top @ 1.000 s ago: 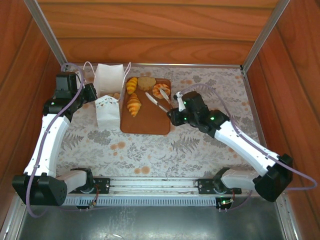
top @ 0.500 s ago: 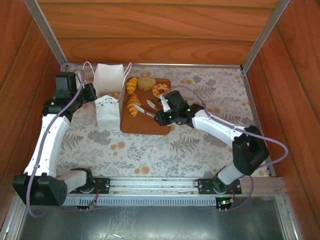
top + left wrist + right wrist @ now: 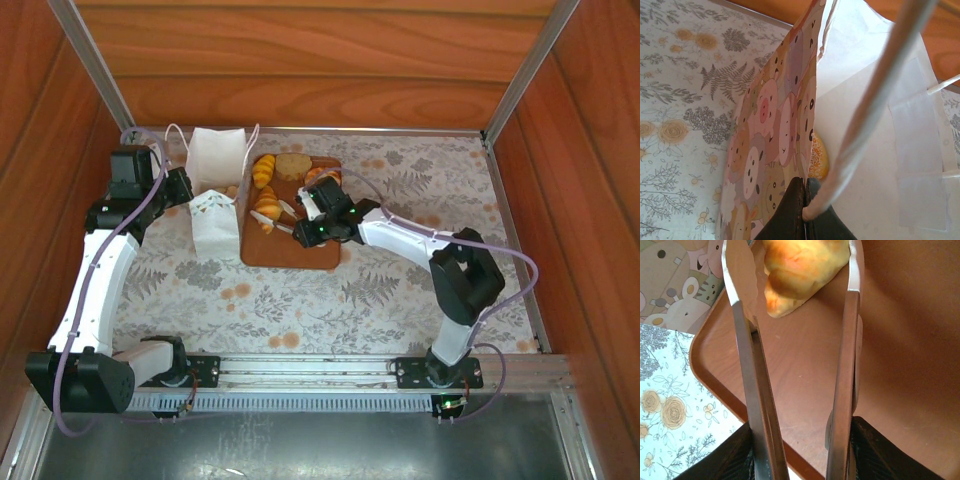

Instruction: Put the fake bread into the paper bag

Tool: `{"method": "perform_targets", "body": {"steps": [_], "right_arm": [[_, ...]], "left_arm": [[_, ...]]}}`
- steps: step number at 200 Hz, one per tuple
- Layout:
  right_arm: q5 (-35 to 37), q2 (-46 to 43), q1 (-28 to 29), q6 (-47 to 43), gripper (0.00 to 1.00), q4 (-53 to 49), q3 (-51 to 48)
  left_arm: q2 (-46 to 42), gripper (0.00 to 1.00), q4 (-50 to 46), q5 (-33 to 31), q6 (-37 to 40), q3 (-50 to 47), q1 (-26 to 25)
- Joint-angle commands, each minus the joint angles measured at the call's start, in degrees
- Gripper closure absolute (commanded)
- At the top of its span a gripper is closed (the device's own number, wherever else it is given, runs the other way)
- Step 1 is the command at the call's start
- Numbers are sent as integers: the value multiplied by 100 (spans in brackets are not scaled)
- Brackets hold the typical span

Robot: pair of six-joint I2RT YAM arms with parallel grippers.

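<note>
Fake bread [image 3: 263,172] lies on the brown tray [image 3: 300,250] in the top external view. Several pieces sit at the far edge, beyond the right claw [image 3: 302,222], among them a dull brown slice [image 3: 293,165]. A golden croissant [image 3: 266,200] lies just ahead of that claw, between the two arms of the metal tongs [image 3: 287,207] it is grasping. The paper bag [image 3: 215,230] stands just beside the tray, past the tong tips. The left claw [image 3: 190,190] is at the bag's other side, clenched on its edge.

From the left wrist, the left claw [image 3: 804,212] has its dark fingers pressed together on the top edge of the paper bag's [image 3: 770,125] patterned wall. A white cord handle [image 3: 875,100] rises from right beside the fingertips. Just ahead of the claw, inside the bag, an orange-golden glazed piece [image 3: 818,159] rests low against that wall. The floral tablecloth [image 3: 680,100] spreads out to the claw's left.

From the right wrist, the right claw [image 3: 800,455] holds the metal tongs [image 3: 742,365] with a black finger outside each arm. The croissant [image 3: 800,270] lies ahead between the tong tips, but I cannot tell whether they press it. The tray [image 3: 900,340] is directly beneath. The bag's patterned side [image 3: 675,280] is ahead and to the left.
</note>
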Motion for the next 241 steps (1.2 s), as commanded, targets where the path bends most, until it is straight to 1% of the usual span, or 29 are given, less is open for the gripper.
{"method": "perform_targets", "body": {"steps": [1, 17, 38, 55, 65, 70, 111, 133, 156, 196, 241], "right_arm": [[33, 35, 75, -169, 53, -48, 227], [123, -2, 86, -194, 57, -113, 239], [219, -222, 86, -188, 68, -199, 213], [337, -520, 86, -187, 73, -300, 127], [441, -666, 86, -181, 73, -345, 42], [488, -950, 86, -173, 73, -371, -11], [931, -2129, 86, -112, 74, -783, -237], [1221, -2713, 86, -92, 74, -1027, -111], [1458, -3121, 95, -188, 74, -1224, 278], [1504, -3250, 221, -540, 74, -1288, 1227], [1281, -2780, 641, -806, 75, -1026, 2055]], "left_arm": [[-104, 100, 120, 119, -7, -37, 31], [-106, 100, 120, 118, -8, -40, 31], [-87, 100, 120, 121, -8, -40, 35], [-70, 100, 120, 135, -17, -24, 43], [-69, 100, 119, 141, -19, -26, 38], [-70, 100, 119, 142, -30, -23, 32], [-57, 100, 137, 152, -43, -30, 49], [-46, 100, 154, 148, -58, -19, 53], [-32, 100, 172, 158, -61, -19, 56], [10, 100, 186, 172, -79, -16, 52], [20, 100, 216, 216, -103, 0, 51]]}}
